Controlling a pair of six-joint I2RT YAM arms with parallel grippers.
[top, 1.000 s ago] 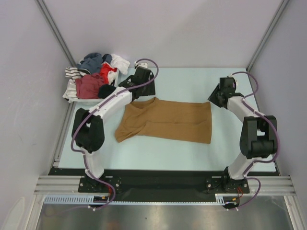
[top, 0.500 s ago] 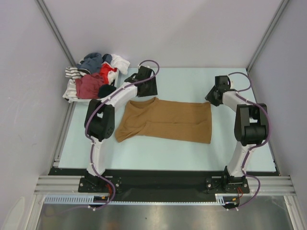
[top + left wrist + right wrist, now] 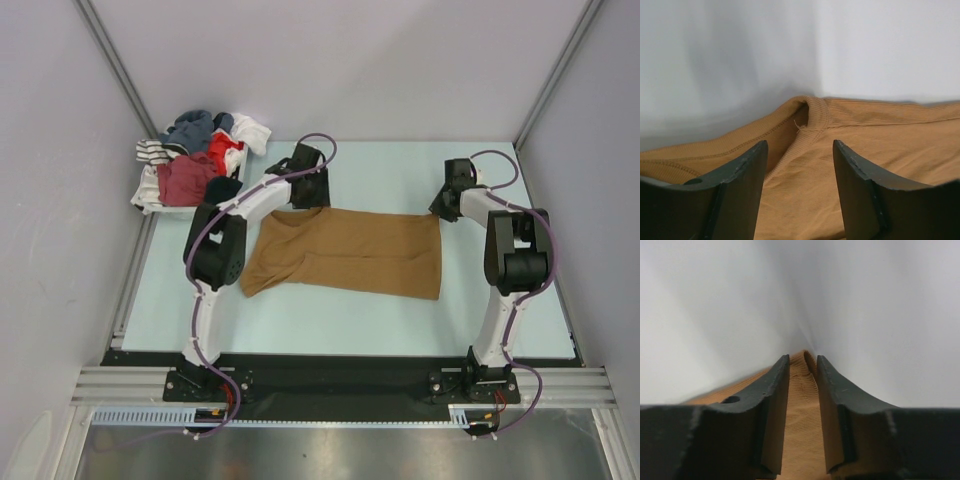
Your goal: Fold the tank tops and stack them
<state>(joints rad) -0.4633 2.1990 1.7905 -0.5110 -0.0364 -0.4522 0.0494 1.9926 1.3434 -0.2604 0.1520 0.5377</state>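
The tan-brown tank top (image 3: 345,250) lies spread flat across the middle of the table. My left gripper (image 3: 308,194) is at its far edge. In the left wrist view that gripper (image 3: 800,145) is open, its fingers (image 3: 745,175) straddling the ribbed cloth (image 3: 805,190) near a folded hem corner (image 3: 810,107). My right gripper (image 3: 443,208) is at the far right corner. In the right wrist view the right gripper (image 3: 803,360) is closing on a raised ridge of the tan cloth (image 3: 802,410). A dark maroon top (image 3: 185,180) lies in the clothes pile.
A heap of mixed clothes (image 3: 200,155) sits at the table's back left corner, close to the left arm's elbow (image 3: 215,250). Grey walls close in the table at the back and on both sides.
Both arms have lowered toward the table. The left gripper has come down over the top's far edge, its jaws narrowing. The right gripper has moved onto the far right corner and is closing on the cloth.
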